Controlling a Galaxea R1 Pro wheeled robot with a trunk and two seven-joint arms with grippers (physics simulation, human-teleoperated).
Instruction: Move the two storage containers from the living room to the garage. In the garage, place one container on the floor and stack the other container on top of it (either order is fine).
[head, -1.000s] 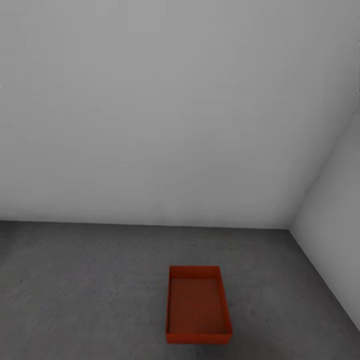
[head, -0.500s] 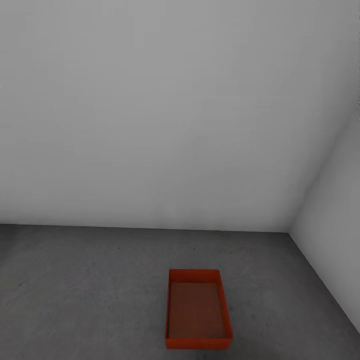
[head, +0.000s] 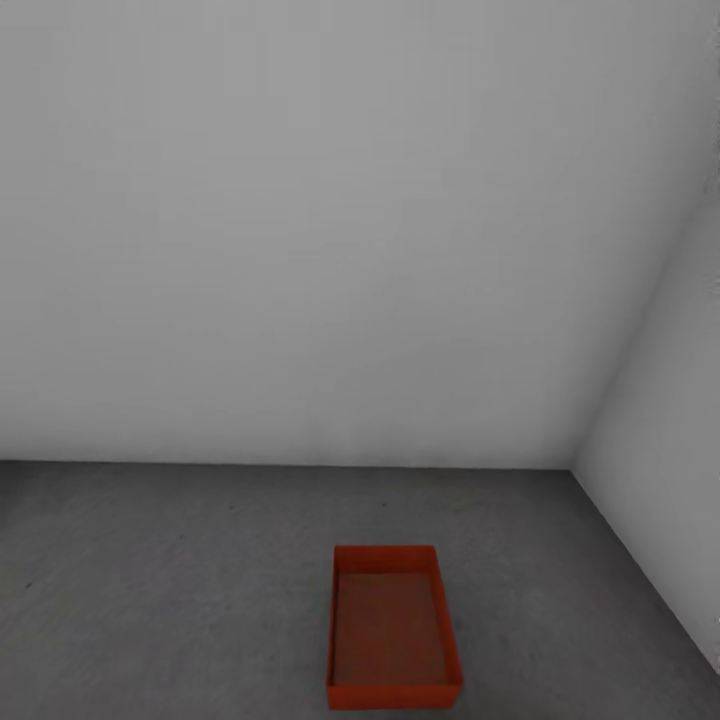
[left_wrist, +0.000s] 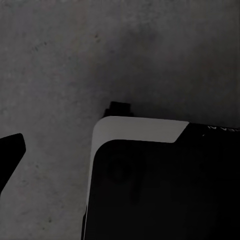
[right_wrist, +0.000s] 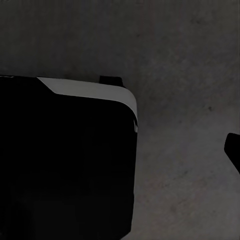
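On the concrete floor (head: 150, 590), one orange-red container (head: 392, 628); gripper states unclear

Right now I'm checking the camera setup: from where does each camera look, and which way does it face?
Head view: high on the robot, facing forward and down at a storage container on the concrete floor near a wall corner.
Left wrist view: looks down at the floor; the robot's dark base and a finger show.
Right wrist view: likewise down, base and finger.
All share the floor.
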